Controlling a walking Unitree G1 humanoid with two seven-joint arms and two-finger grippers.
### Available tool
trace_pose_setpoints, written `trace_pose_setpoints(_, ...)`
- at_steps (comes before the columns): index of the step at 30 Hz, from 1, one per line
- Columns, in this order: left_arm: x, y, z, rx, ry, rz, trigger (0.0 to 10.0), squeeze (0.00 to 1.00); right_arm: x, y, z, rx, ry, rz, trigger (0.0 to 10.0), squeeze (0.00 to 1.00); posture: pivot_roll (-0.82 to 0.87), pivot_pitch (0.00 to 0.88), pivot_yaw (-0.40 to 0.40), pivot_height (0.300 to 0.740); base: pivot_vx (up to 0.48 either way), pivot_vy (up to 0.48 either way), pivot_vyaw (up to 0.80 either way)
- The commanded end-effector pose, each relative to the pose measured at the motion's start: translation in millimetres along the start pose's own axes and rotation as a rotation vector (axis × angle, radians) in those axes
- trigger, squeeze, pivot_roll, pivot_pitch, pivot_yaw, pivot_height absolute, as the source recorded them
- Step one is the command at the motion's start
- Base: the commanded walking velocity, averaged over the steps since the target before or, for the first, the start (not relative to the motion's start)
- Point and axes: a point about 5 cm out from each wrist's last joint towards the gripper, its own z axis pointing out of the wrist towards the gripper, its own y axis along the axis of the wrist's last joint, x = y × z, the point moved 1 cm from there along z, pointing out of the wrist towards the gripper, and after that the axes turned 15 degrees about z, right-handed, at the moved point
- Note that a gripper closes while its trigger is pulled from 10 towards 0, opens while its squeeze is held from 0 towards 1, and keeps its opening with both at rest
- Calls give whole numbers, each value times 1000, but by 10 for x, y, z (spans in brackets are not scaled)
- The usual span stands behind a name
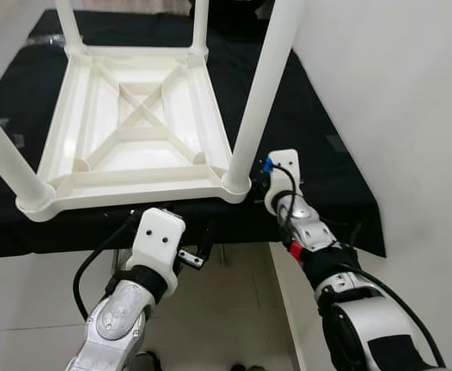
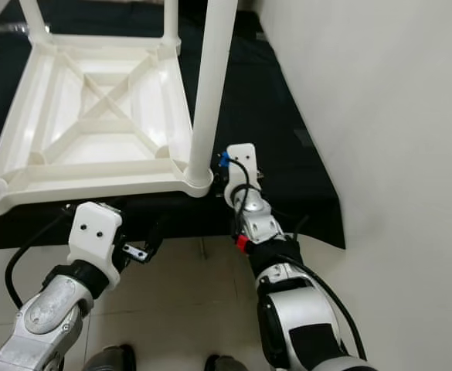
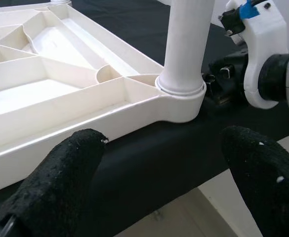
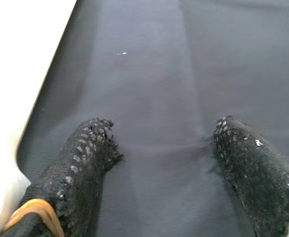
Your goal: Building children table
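Observation:
A white plastic children's table (image 1: 133, 124) lies upside down on a black-covered surface (image 1: 318, 116), its legs pointing up. The near right leg (image 1: 260, 93) stands in its corner socket (image 3: 181, 96); the near left leg (image 1: 5, 158) stands at the other front corner. My left gripper (image 3: 169, 148) is open, held just below and in front of the table's front rim, facing that right corner. My right gripper (image 1: 258, 182) is open beside the same corner, low over the black cloth (image 4: 149, 74), with nothing between its fingers (image 4: 85, 153).
A white wall (image 1: 411, 93) rises close on the right. The black cloth's front edge (image 1: 71, 236) hangs over pale floor tiles (image 1: 233, 309). Two far legs (image 1: 200, 23) stand at the table's back corners.

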Motion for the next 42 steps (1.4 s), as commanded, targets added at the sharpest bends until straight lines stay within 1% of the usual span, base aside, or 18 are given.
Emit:
trace_pose_setpoints(1, 73, 59, -8, -21, 38, -25, 10000, 0, 429, 37, -20, 4, 161, 70, 10000, 0, 96, 260, -154, 740, 0, 0, 0)
trace_pose_setpoints(2, 73, 59, -8, -21, 38, -25, 10000, 0, 429, 37, -20, 4, 161, 70, 10000, 0, 96, 260, -154, 740, 0, 0, 0)
trace_pose_setpoints(3, 142, 75, -7, -29, 72, -23, 10000, 0, 614, 70, -54, -3, 229, 94, 10000, 0, 94, 260, -157, 740, 0, 0, 0)
trace_pose_setpoints(4, 142, 75, -7, -29, 72, -23, 10000, 0, 614, 70, -54, -3, 229, 94, 10000, 0, 94, 260, -157, 740, 0, 0, 0)
trace_pose_setpoints(5, 263, 63, -19, -30, 121, -6, 10000, 0, 868, 99, -125, -9, 311, 134, 10000, 0, 90, 257, -167, 740, 0, 0, 0)
trace_pose_setpoints(6, 263, 63, -19, -30, 121, -6, 10000, 0, 868, 99, -125, -9, 311, 134, 10000, 0, 90, 257, -167, 740, 0, 0, 0)
trace_pose_setpoints(9, 493, 3, -47, -4, 205, 31, 10000, 0, 1280, 112, -284, -8, 444, 175, 10000, 0, 92, 245, -180, 740, 0, 0, 0)
trace_pose_setpoints(15, 572, -44, -55, 18, 233, 51, 10000, 0, 1358, 68, -316, -13, 467, 149, 10000, 0, 92, 217, -187, 740, 0, 0, 0)
trace_pose_setpoints(19, 500, -75, -41, 22, 212, 40, 10000, 0, 1140, 65, -277, -18, 407, 139, 10000, 0, 91, 178, -182, 740, 0, 0, 0)
trace_pose_setpoints(21, 500, -75, -41, 22, 212, 40, 10000, 0, 1140, 65, -277, -18, 407, 139, 10000, 0, 91, 178, -182, 740, 0, 0, 0)
trace_pose_setpoints(23, 359, -134, -35, 36, 168, 10, 10000, 0, 833, 131, -278, -64, 341, 116, 10000, 0, 89, 135, -172, 740, 0, 0, 0)
trace_pose_setpoints(25, 305, -150, -36, 40, 148, 4, 10000, 0, 734, 156, -292, -75, 322, 105, 10000, 0, 89, 135, -172, 740, 0, 0, 0)
trace_pose_setpoints(26, 212, -198, -59, 60, 117, -22, 10000, 0, 550, 162, -347, -101, 297, 77, 10000, 0, 96, 94, -161, 740, 0, 0, 0)
trace_pose_setpoints(27, 212, -198, -59, 60, 117, -22, 10000, 0, 550, 162, -347, -101, 297, 77, 10000, 0, 96, 94, -161, 740, 0, 0, 0)
trace_pose_setpoints(29, 107, -283, -88, 91, 75, -44, 10000, 0, 328, 124, -429, -116, 266, 54, 10000, 0, 101, 76, -156, 740, 0, 0, 0)
trace_pose_setpoints(34, 11, -387, -103, 119, 22, -56, 10000, 0, 64, 10, -529, -106, 197, 40, 10000, 0, 100, 41, -134, 740, 0, 0, 163)
trace_pose_setpoints(36, -73, -490, -109, 148, -17, -66, 10000, 0, -168, -167, -685, -71, 116, 40, 10000, 0, 98, 15, -123, 740, 0, 0, 800)
trace_pose_setpoints(42, -99, -614, -112, 193, -34, -73, 10000, 0, -257, -356, -901, -35, 46, 86, 10000, 0, 99, 0, -107, 740, 0, 0, 348)
